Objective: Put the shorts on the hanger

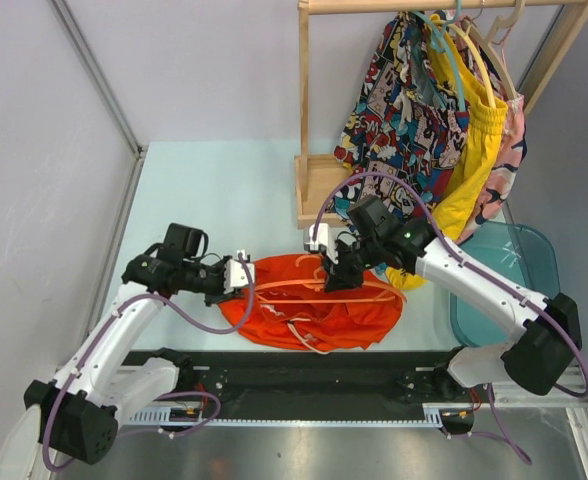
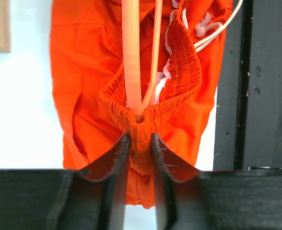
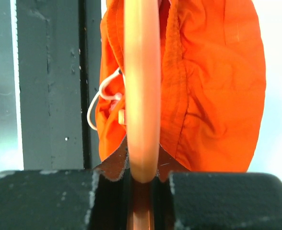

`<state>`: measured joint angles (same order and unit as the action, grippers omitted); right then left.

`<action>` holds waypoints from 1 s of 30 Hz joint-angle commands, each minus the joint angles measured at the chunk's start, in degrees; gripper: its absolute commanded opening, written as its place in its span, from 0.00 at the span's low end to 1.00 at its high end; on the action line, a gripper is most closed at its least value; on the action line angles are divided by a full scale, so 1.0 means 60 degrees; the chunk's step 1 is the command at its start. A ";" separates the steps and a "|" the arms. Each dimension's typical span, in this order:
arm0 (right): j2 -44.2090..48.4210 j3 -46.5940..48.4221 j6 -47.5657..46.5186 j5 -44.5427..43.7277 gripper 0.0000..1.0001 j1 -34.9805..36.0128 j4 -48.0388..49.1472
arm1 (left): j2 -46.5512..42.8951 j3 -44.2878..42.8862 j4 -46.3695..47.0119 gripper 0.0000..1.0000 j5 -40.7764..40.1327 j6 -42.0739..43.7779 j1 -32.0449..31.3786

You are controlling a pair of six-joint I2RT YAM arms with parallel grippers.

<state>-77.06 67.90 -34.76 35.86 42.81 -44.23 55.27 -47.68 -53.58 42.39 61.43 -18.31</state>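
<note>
The orange-red shorts [image 1: 319,318] lie crumpled on the pale table between my two arms, cream drawstring [image 1: 304,332] showing at the front. The thin orange hanger [image 1: 309,291] lies across them. My left gripper [image 1: 242,276] is at their left edge, shut on the gathered elastic waistband [image 2: 140,125]; the hanger's bars [image 2: 131,57] run into the waist opening just ahead of the jaws. My right gripper [image 1: 336,274] is at the top right of the shorts [image 3: 217,96], shut on a hanger bar [image 3: 142,96].
A wooden rack [image 1: 304,100] stands at the back right, with comic-print shorts [image 1: 389,110] and yellow shorts [image 1: 477,150] hanging on it. A teal tub [image 1: 514,265] sits to the right. A black rail [image 1: 304,375] runs along the near table edge.
</note>
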 commanded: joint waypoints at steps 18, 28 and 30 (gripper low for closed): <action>0.0171 -0.0301 -0.0214 0.1686 0.00 -0.0074 0.2522 | 0.0223 0.0300 0.0874 0.14 0.1064 -0.0892 -0.0069; 0.1985 -0.0738 0.1166 -0.1360 0.74 -0.0293 0.0898 | 0.0573 0.0476 0.1532 0.01 0.0932 -0.2167 0.0077; 0.2251 -0.0872 0.0975 -0.1464 0.73 -0.0192 0.0867 | 0.0676 0.0476 0.1693 0.00 0.0962 -0.2385 0.0077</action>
<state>-68.10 64.42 -29.54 31.77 41.65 -36.53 58.43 -45.25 -47.33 44.80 50.59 -18.22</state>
